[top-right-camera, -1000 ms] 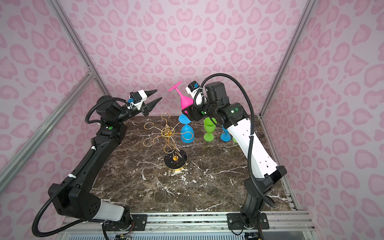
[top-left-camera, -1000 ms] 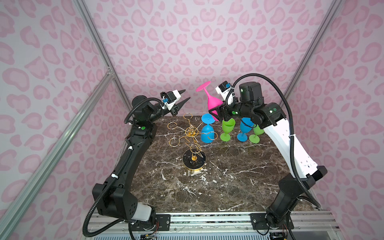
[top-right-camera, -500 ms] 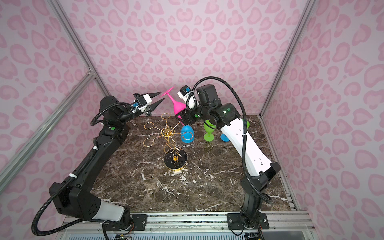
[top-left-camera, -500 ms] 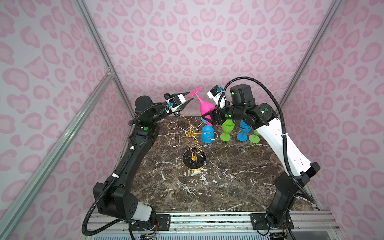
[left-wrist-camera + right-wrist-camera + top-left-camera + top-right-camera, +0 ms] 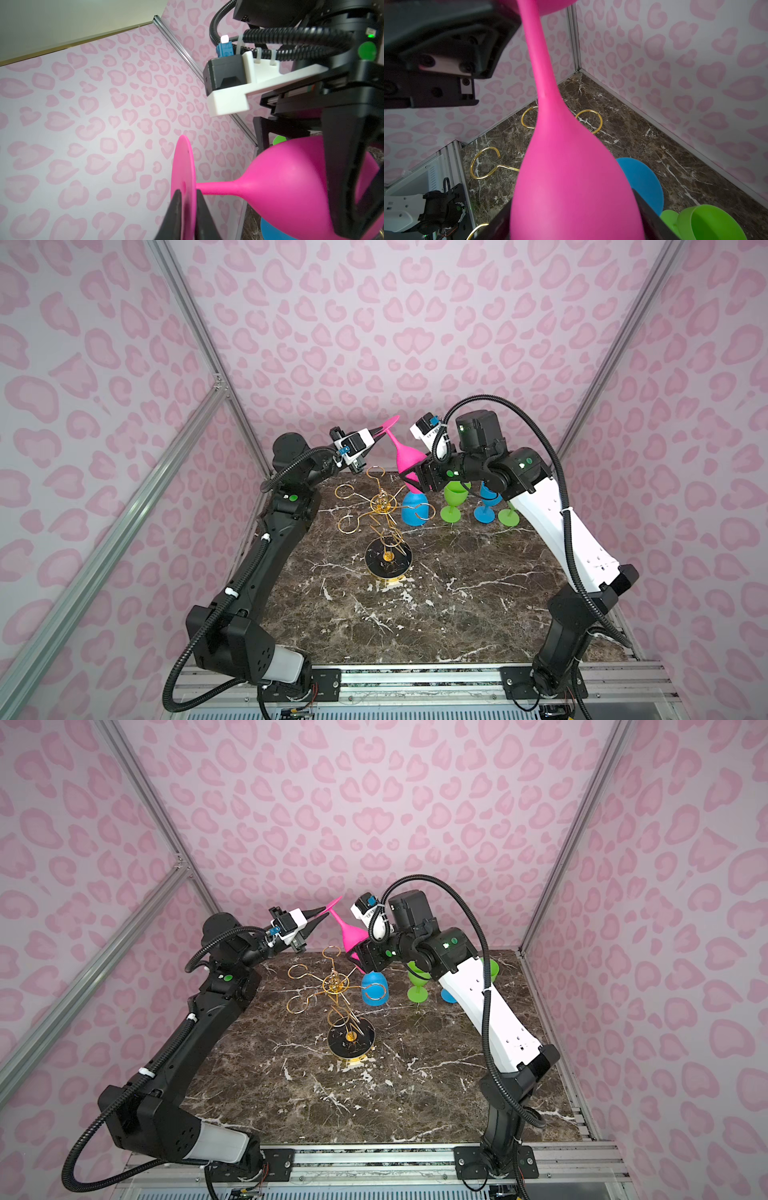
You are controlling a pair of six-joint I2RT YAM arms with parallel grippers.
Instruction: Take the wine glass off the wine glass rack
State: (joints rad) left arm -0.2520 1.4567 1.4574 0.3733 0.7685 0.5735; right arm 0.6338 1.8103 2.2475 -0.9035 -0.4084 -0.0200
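Pinching the foot of the pink wine glass [image 5: 405,455] above the wine glass rack [image 5: 384,504], the left gripper [image 5: 187,197] could wrench it from the right gripper [image 5: 416,477] clamping its bowl.

- No word, brand or number reads clearly from where I stand.
- The white camera mount [image 5: 428,435] on the right arm carries a faint dark line of print, too small to make out.
- A plain green round sticker [image 5: 294,498] sits on the left arm, unlettered.
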